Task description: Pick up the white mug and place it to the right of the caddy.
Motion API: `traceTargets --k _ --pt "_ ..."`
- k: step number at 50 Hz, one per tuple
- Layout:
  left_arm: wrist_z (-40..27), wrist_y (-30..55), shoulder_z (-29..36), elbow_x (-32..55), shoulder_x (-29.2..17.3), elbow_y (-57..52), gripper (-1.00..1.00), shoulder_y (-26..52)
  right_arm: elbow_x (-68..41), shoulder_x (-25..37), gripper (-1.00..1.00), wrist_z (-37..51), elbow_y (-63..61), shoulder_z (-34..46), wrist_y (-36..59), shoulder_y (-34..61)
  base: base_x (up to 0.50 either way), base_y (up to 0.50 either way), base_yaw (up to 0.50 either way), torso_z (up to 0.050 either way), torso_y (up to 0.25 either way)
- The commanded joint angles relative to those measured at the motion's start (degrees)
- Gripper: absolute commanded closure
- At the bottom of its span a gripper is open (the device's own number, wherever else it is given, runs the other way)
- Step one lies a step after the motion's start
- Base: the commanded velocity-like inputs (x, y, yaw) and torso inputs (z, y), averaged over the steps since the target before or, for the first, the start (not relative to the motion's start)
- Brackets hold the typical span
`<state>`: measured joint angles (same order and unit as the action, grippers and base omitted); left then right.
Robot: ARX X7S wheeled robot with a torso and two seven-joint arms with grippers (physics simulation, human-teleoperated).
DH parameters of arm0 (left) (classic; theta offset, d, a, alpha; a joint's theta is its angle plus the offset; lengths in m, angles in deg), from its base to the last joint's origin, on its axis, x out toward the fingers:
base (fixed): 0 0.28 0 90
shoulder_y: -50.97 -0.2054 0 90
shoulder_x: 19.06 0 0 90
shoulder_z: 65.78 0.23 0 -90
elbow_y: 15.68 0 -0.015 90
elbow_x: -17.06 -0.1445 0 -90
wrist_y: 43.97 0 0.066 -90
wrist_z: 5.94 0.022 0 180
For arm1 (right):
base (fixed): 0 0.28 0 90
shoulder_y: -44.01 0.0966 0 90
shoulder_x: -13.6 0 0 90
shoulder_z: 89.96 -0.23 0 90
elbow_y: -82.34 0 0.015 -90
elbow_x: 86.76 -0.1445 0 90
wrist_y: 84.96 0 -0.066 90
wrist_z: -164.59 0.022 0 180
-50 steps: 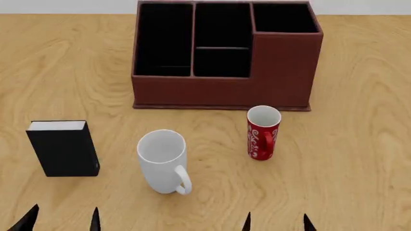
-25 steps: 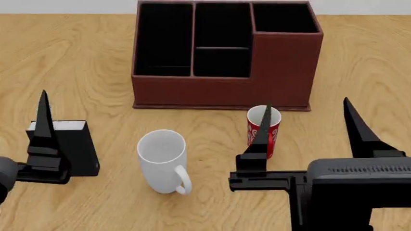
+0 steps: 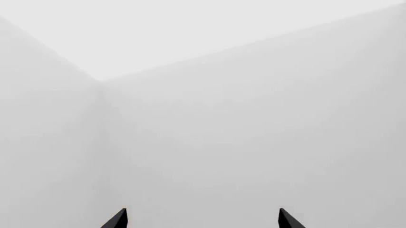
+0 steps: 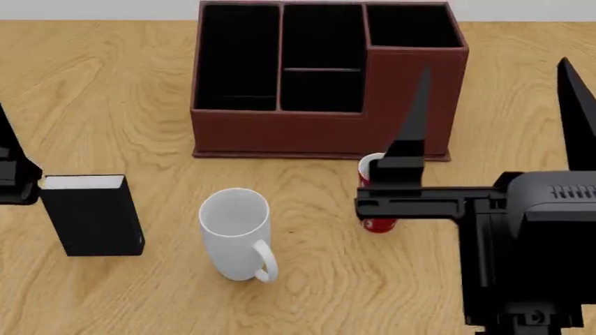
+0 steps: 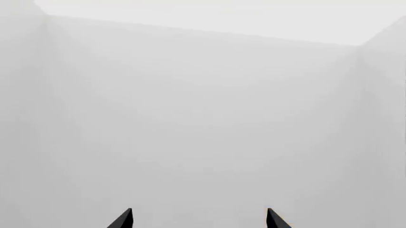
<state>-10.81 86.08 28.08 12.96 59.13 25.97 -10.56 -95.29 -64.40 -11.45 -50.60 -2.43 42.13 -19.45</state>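
Note:
The white mug (image 4: 234, 230) stands upright on the wooden table (image 4: 112, 91), handle toward me and to the right, in front of the caddy (image 4: 279, 132). The caddy is a reddish-brown box with black compartments at the back centre. My right gripper (image 4: 493, 64) is open and empty. It is raised with its fingers pointing up, to the right of the white mug and apart from it. Only one finger (image 4: 8, 157) of my left gripper shows at the head view's left edge. Both wrist views show bare grey walls past spread fingertips (image 3: 118, 219) (image 5: 124, 219).
A red mug (image 4: 377, 223) with white lettering stands in front of the caddy's right part, mostly hidden by my right gripper. A black book (image 4: 93, 216) stands upright left of the white mug. Bare table lies right of the caddy, behind my right gripper's finger (image 4: 576, 105).
Both arms have risen from the bottom edge of the head view. The right gripper now covers most of the red mug. The left gripper has moved to the left edge. The objects have not moved.

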Motion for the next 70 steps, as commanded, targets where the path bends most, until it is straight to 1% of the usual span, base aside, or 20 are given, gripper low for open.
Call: traceTargets --k 1,21,31,39,57,70 --pt "-1.12 3.8 -2.35 -1.16 -1.37 -2.27 -1.0 1.86 -0.86 0.6 -1.0 0.14 -0.6 -0.72 0.74 0.63 0.0 0.0 0.0 0.0 0.0" --pt "-2.18 6.49 -10.54 -2.28 -4.46 -5.42 -1.0 -1.22 -1.28 1.16 -1.0 0.44 0.76 -0.16 -0.26 0.68 0.0 0.0 0.0 0.0 0.0" --pt "-2.53 5.96 -13.43 -2.12 -4.59 -5.84 -1.0 -3.72 -1.89 1.43 -1.0 0.78 0.58 -0.84 -0.1 0.98 0.0 0.0 0.0 0.0 0.0" --pt "-2.9 5.6 -13.71 -2.05 -4.4 -5.66 -1.0 -4.17 -2.68 1.48 -1.0 0.97 0.37 -1.31 0.31 1.08 0.0 0.0 0.0 0.0 0.0" --pt "-3.43 5.25 -13.05 -2.18 -4.48 -5.66 -1.0 -4.74 -3.13 1.69 -1.0 1.57 0.53 -1.27 -0.3 0.54 0.0 -0.18 0.0 0.0 0.0" --pt "-3.84 4.83 -12.49 -2.27 -4.6 -5.09 -1.0 -4.63 -4.43 1.35 -1.0 2.44 0.74 -2.53 0.75 1.01 0.02 0.0 0.0 0.0 0.0"
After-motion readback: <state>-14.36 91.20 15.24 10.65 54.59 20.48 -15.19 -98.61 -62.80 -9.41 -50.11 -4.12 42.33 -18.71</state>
